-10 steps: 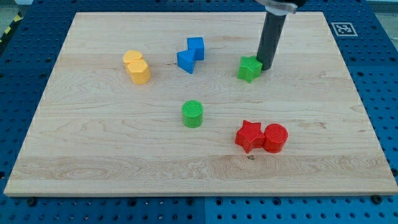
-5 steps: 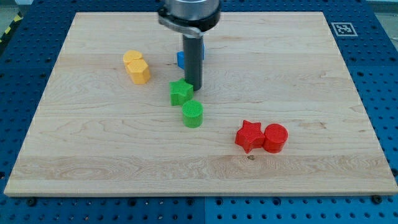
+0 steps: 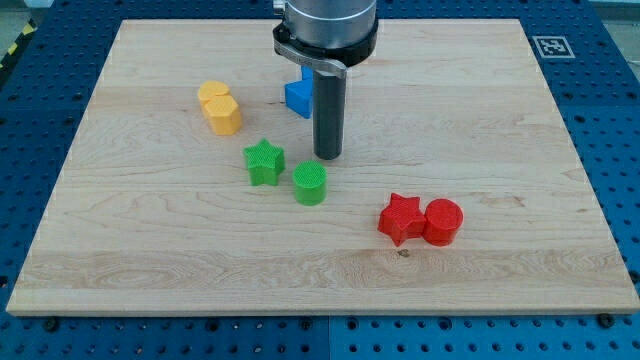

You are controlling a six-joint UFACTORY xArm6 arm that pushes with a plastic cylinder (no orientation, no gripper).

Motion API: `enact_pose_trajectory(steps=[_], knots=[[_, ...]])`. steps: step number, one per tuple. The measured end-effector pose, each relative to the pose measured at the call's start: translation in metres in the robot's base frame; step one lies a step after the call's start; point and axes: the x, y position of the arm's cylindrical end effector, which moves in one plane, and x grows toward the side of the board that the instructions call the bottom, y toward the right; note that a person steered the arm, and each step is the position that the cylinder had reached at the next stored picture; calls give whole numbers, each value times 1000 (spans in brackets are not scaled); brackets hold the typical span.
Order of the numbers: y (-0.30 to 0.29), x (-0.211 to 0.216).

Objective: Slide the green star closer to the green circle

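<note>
The green star (image 3: 264, 162) lies on the wooden board just left of the green circle (image 3: 310, 184), with a small gap between them. My tip (image 3: 328, 156) stands just above and to the right of the green circle, apart from both green blocks. The rod rises from it toward the view's top and hides part of the blue blocks.
Two yellow blocks (image 3: 220, 107) sit together at the upper left. A blue block (image 3: 298, 97) shows behind the rod. A red star (image 3: 401, 218) and a red circle (image 3: 443, 222) touch at the lower right. The board's edge (image 3: 320, 308) runs along the view's bottom.
The green star has slid from the upper right down and left, past the green circle's top to its left side. My tip followed it leftward, then drew back slightly right.
</note>
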Motion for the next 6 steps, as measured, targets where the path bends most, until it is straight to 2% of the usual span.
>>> enact_pose_trajectory(steps=[2, 4, 6], knots=[[-35, -15], [-101, -15], [-109, 0]])
